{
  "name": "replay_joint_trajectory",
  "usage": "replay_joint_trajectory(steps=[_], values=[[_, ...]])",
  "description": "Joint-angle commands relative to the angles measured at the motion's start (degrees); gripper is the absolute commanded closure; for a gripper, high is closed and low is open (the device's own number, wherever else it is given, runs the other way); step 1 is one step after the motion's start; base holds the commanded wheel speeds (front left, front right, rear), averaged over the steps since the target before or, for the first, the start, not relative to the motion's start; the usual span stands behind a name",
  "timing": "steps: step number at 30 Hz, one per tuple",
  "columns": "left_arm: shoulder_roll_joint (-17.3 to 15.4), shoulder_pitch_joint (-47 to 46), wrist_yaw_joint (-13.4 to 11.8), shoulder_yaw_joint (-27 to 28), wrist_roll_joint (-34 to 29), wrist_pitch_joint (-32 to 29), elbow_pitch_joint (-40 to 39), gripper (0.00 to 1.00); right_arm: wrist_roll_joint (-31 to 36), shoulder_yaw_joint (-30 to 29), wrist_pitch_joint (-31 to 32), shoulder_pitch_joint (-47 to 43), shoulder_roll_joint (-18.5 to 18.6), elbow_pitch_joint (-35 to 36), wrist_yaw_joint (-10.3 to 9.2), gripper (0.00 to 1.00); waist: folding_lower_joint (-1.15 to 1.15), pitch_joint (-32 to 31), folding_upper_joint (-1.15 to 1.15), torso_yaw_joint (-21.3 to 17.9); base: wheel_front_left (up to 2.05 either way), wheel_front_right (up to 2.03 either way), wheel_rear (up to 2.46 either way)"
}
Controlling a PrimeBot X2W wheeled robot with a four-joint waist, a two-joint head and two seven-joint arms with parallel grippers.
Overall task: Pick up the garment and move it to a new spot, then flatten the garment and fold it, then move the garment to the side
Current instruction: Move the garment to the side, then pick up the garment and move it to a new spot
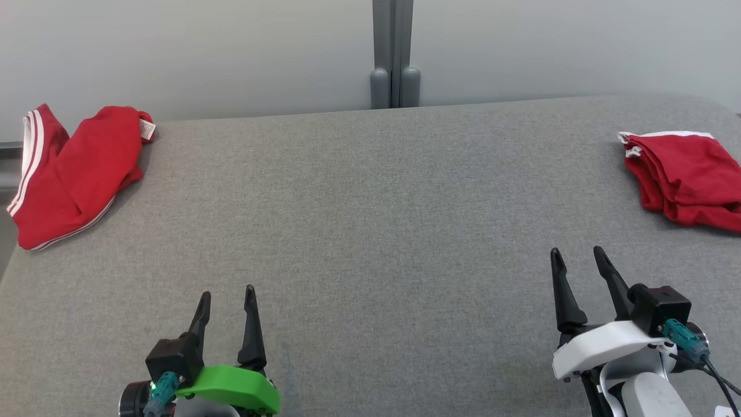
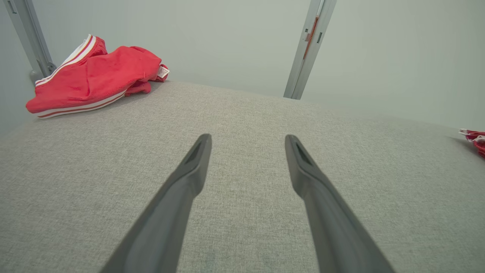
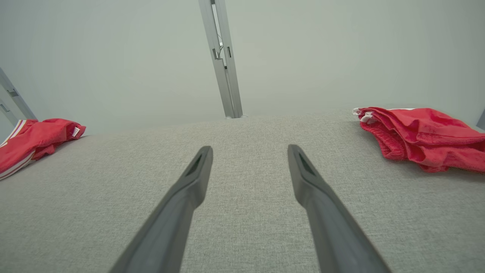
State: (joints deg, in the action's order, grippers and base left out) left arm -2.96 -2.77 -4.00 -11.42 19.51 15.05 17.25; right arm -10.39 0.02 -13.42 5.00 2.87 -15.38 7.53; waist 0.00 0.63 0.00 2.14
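The left gripper [image 1: 227,292] and right gripper [image 1: 576,251] stand wide and empty, well short of the post [image 1: 393,52], apparently parked between jobs. The left garment [image 1: 75,174] lies crumpled far left of the post, likely awaiting pickup. The right garment [image 1: 686,179], far right of it, looks already set aside.

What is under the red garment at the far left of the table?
The red garment lies bunched on the grey fabric table, near its left edge. Anything beneath its folds is covered and cannot be seen.
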Motion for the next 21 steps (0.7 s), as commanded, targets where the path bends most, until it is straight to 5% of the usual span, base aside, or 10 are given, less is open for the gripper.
replay_joint_trajectory(steps=[1,21], values=[[0.01,0.76,0.2,-0.28,-0.79,0.18,-0.14,0.0,0.18,0.01,0.31,-1.12,0.13,0.69,-0.09,0.0,0.0,-0.38,0.0,0.02,0.0,0.0,0.0],[0.05,0.09,-0.6,-1.94,-0.63,0.17,-0.46,0.0,-0.04,1.94,3.13,-4.34,0.09,3.77,-0.09,0.0,0.0,-0.91,0.0,-0.34,0.0,0.0,0.0]])
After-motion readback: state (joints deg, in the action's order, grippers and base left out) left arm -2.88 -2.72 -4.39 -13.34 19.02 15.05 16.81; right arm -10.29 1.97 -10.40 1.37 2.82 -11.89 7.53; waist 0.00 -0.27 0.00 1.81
